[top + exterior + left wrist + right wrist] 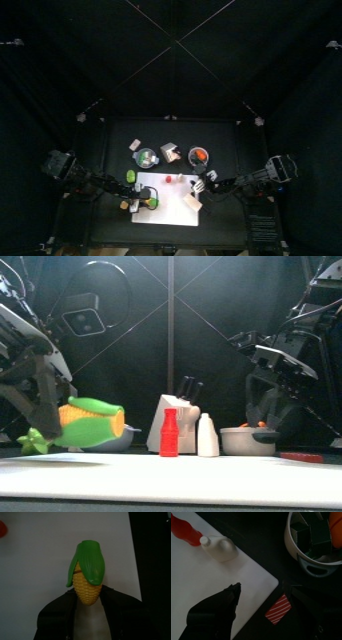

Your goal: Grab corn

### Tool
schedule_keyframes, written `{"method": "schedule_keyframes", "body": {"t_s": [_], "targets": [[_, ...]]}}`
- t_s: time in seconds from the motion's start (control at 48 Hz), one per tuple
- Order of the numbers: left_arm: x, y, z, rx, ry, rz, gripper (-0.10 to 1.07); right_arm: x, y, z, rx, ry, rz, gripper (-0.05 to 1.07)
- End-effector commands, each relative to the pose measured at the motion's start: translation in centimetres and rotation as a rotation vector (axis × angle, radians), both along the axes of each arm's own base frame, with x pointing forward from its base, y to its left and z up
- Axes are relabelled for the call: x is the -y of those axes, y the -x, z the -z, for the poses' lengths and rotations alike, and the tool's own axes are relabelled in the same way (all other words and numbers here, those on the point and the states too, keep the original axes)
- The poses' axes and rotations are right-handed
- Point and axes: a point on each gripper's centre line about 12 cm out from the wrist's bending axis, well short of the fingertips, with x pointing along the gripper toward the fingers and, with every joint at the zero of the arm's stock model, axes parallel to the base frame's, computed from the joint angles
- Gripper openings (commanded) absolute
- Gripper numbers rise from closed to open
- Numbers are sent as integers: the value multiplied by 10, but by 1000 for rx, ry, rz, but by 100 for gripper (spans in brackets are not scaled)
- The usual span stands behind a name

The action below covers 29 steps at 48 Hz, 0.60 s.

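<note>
Left hand [83, 612] is clamped on the corn [87, 579] and holds it above the tabletop [174, 481], so the grab looks done; right hand [264, 612] hangs apart, empty.

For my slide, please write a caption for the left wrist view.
Left tool shut on the corn, green husk up, above the white board.
</note>
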Motion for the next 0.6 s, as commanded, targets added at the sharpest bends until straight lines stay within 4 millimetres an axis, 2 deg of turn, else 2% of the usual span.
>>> {"method": "schedule_keyframes", "body": {"t_s": [0.0,0.146,0.271,0.438,0.583], "targets": [[0,-2,-18,63,7,9,65,0,-5,-9,29,-2,-1,98],[-5,-1,-28,99,-2,12,65,-1,-7,-10,33,3,-7,98],[-21,-7,-35,125,-17,-26,65,-1,-10,-15,48,8,-15,98],[-33,-9,-32,115,-21,-66,65,-1,-13,-19,63,17,-28,97],[-37,-9,-31,113,-24,-74,65,-5,-22,-32,109,57,-83,97]]}}
